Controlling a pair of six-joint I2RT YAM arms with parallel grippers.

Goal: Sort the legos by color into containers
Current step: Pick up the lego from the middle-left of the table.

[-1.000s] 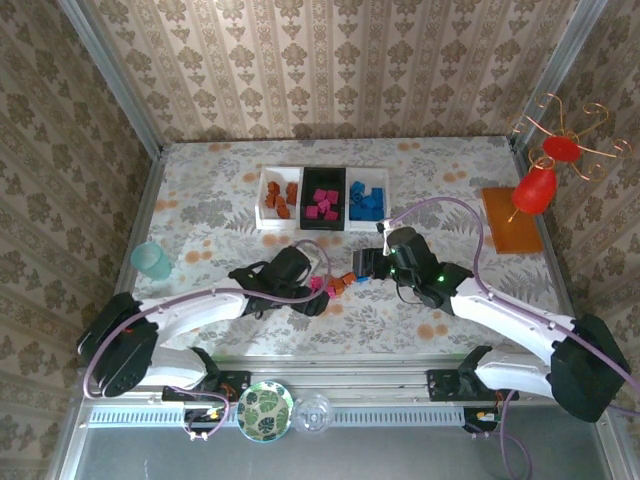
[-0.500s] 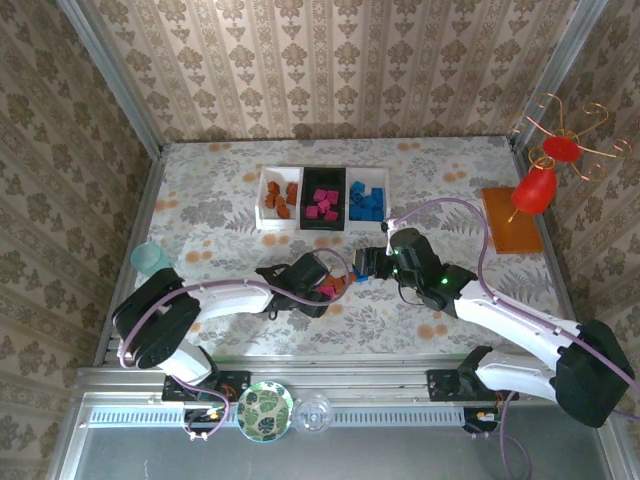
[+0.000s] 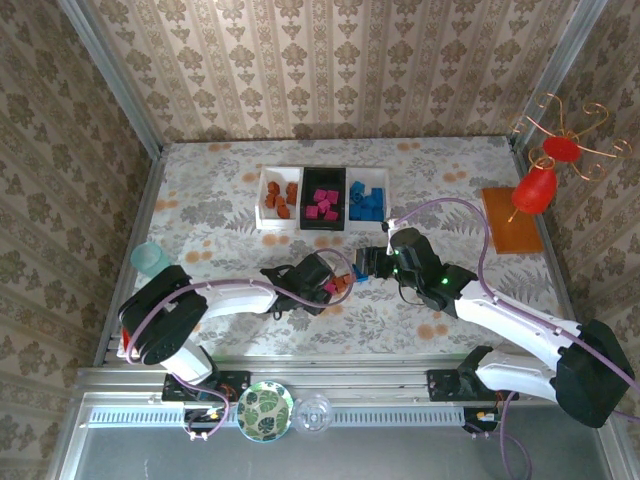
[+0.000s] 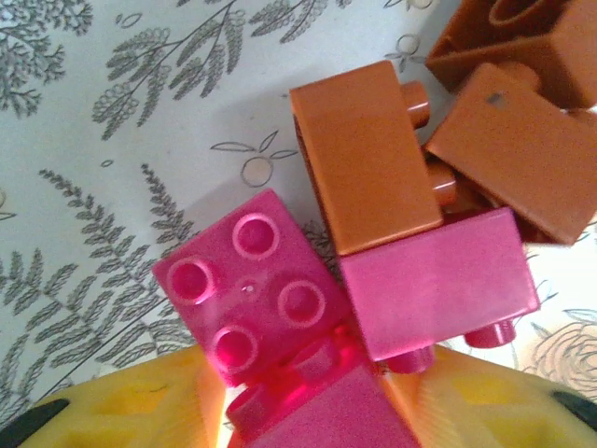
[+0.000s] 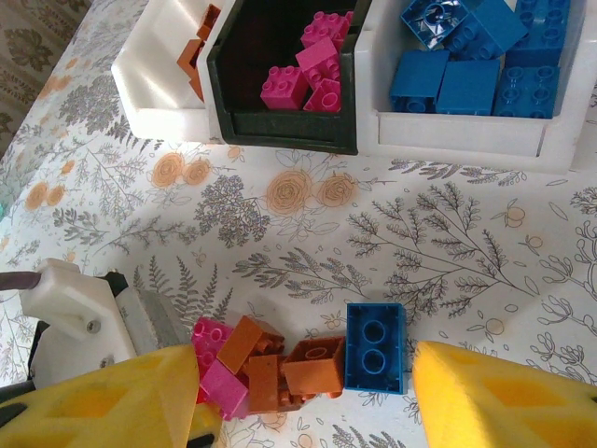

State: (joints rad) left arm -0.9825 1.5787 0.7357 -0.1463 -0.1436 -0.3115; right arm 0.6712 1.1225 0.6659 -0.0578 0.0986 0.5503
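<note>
**Mid-table scramble, edges cropped**

Loose legos [image 5: 266, 366] huddle mid-table, well short of the containers [image 5: 280, 144], one blue brick [image 5: 375, 347] touching the heap. Left gripper [image 4: 308, 415]: yellow fingers [image 4: 121, 411] flank a pink brick [image 4: 326, 406] cut off at the frame edge; clamped or not, can't tell. Right gripper [image 5: 308, 397] hangs over them, fingers wide apart.

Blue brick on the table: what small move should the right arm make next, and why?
Probably shift the right gripper sideways until only the blue brick sits between its open fingers: right now the touching orange bricks lie in that gap too.
</note>
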